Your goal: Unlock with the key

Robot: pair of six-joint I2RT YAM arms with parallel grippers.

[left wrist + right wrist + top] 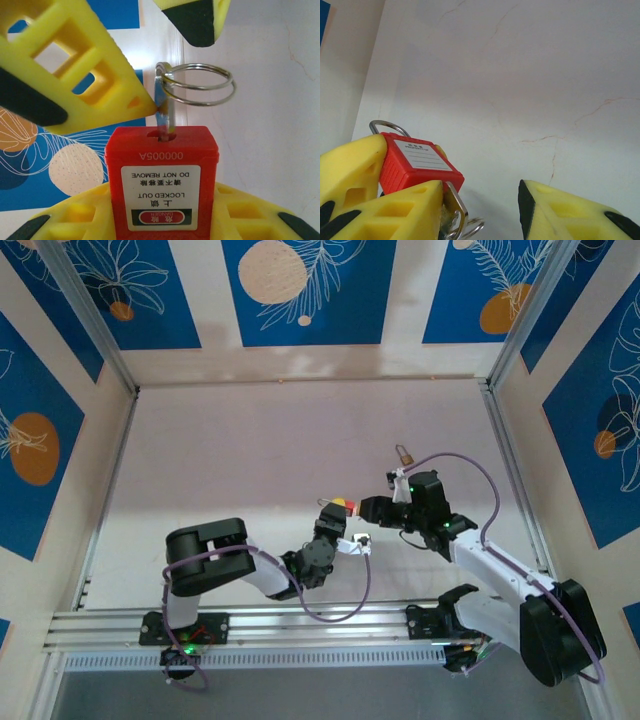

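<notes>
The red padlock (162, 185) is on its side, with my left gripper (162, 222) shut on its body; seen from above it is at mid-table (346, 506). The small silver key (162, 112) stands in its keyhole, and a wire key ring (200, 85) hangs from the key's head. My right gripper (481, 192) is open around the key (456, 205). One of its fingers (400, 210) touches the flat key head. The other finger (570, 210) stands well apart. The padlock's steel shackle (385, 125) pokes out behind its body (417, 167).
A small brass padlock (404, 455) lies on the table beyond the right arm. Pale walls with blue patterned panels and metal posts close in the workspace. A rail (300, 625) runs along the near edge by the arm bases.
</notes>
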